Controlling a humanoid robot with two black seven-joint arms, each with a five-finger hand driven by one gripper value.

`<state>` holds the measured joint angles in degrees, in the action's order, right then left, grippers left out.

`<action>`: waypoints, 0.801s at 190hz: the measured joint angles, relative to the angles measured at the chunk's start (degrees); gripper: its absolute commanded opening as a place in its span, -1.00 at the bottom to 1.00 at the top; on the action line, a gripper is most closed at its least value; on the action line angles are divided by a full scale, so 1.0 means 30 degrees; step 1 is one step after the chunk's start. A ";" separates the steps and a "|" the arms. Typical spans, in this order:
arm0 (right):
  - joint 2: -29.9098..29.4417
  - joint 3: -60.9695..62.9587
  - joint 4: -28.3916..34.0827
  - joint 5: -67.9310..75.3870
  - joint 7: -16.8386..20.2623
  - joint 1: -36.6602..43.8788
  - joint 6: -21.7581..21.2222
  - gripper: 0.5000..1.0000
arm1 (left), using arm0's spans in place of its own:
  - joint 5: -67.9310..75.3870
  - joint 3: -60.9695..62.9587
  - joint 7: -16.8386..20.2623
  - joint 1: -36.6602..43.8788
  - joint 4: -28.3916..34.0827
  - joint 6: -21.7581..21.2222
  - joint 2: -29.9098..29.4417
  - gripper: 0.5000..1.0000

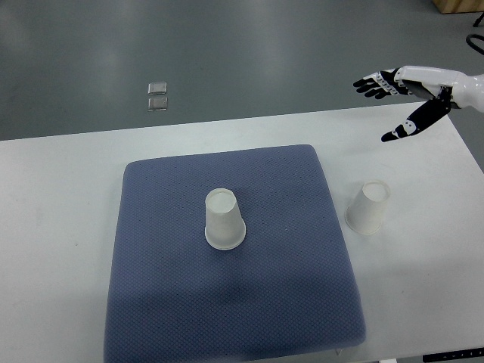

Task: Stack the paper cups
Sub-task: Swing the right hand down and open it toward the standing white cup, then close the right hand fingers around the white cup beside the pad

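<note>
Cups (224,220) (368,206): two, both upside-down.

No text, label, brand, number or sign can be read anywhere in the top view. The two paper cups (224,220) (368,206) are plain white, with no print showing, and the blue mat (227,302) and white table (53,227) carry no markings.

Paper cups (224,220) matt white; pad (234,257) woven blue cloth, textured; table (53,227) smooth white; right hand (398,94) glossy plastic
</note>
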<state>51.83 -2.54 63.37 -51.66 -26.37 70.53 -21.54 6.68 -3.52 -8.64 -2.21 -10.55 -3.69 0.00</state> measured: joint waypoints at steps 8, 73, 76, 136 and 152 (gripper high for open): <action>0.0229 -0.0003 0.0428 -0.1307 0.0000 0.0006 -0.0222 0.68 | 0.0000 0.0000 0.0000 0.0000 0.0000 0.0000 0.0000 1.00; 0.0002 -0.0031 0.1563 -0.7534 0.0172 -0.0315 0.0083 0.68 | 0.0000 0.0000 -0.0002 0.0004 0.0000 0.0000 0.0000 1.00; -0.0058 -0.0056 0.1561 -0.7711 0.0182 -0.0369 0.0200 0.68 | 0.0000 0.0000 -0.0003 0.0004 0.0000 0.0000 0.0000 1.00; -0.0949 -0.0522 0.1407 -1.0638 0.0205 -0.1722 0.2209 0.67 | 0.0000 0.0000 -0.0001 0.0005 0.0000 0.0000 0.0000 1.00; -0.1226 -0.0531 0.1334 -1.1059 0.0213 -0.1783 0.2571 0.67 | 0.0000 0.0000 -0.0001 0.0005 0.0000 0.0000 0.0000 1.00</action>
<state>48.16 -4.14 67.37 -84.83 -25.73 65.18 -13.83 6.68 -3.52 -8.64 -2.19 -10.55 -3.69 0.00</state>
